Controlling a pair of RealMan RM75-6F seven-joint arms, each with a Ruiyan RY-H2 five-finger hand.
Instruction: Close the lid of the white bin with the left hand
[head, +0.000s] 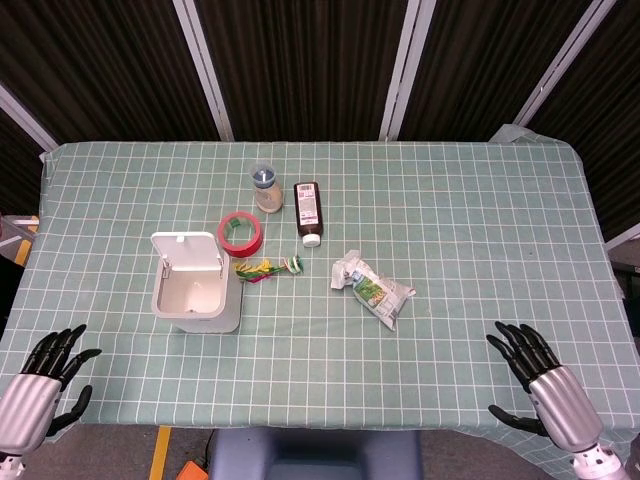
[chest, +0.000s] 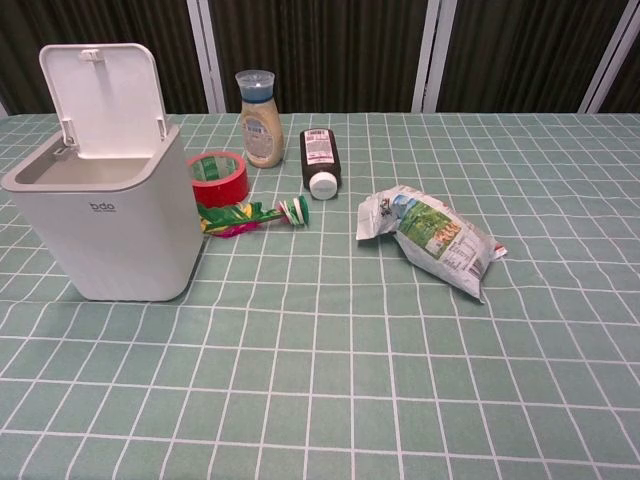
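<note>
While both hands sit at near table edge, bin (head: 196, 296) standing on left half of table (head: 480, 200), lid (head: 186, 252) swung up and back on far-side hinge, interior exposed. In chest view, lid (chest: 103, 85) upright, leaning slightly back; bin body (chest: 105, 235) white, small dark logo on front.

Left hand (head: 50, 375): low at near-left corner, well apart from bin, dark fingers (head: 62, 347) spread and extended, holding nothing. Not seen in chest view.

Right hand (head: 535, 375): low at near-right corner, fingers (head: 515, 340) splayed apart, holding nothing. Not seen in chest view.

Just right of bin: red tape roll (head: 241, 234), lying flat, near lid's right edge. In chest view, tape (chest: 218, 178) partly behind bin's right side. Below tape, a small multicoloured item (head: 262, 268) (green, yellow, pink; kind unclear) just beside bin.

Further back: clear jar (head: 265, 188) with pale contents, upright. Beside it to right: dark brown bottle (head: 309, 212), lying on side, white cap toward near edge, label up.

Centre of table: crumpled white-and-green packet (head: 373, 288), lying flat, well apart from bin.

Table covered in green checked cloth; dark slatted wall behind.
</note>
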